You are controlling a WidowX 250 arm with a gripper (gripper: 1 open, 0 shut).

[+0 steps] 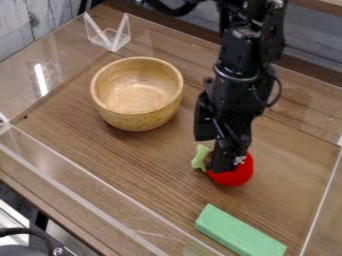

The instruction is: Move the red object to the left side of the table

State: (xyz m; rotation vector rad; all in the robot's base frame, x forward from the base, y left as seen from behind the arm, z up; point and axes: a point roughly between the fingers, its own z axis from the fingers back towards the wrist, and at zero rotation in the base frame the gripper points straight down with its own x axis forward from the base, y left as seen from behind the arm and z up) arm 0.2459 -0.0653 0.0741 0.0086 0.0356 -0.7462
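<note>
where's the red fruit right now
The red object sits on the right half of the table, directly under the open gripper, between the wooden bowl and the green block.

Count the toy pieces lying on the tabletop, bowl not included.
2. The red object lies right of centre, directly under the gripper, partly hidden by it. The flat green block lies near the front edge. Nothing else shows, though the arm could hide something small.

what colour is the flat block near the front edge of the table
Light green. The flat block shows clearly in the camera view, lying in front of the red toy fruit.
</note>
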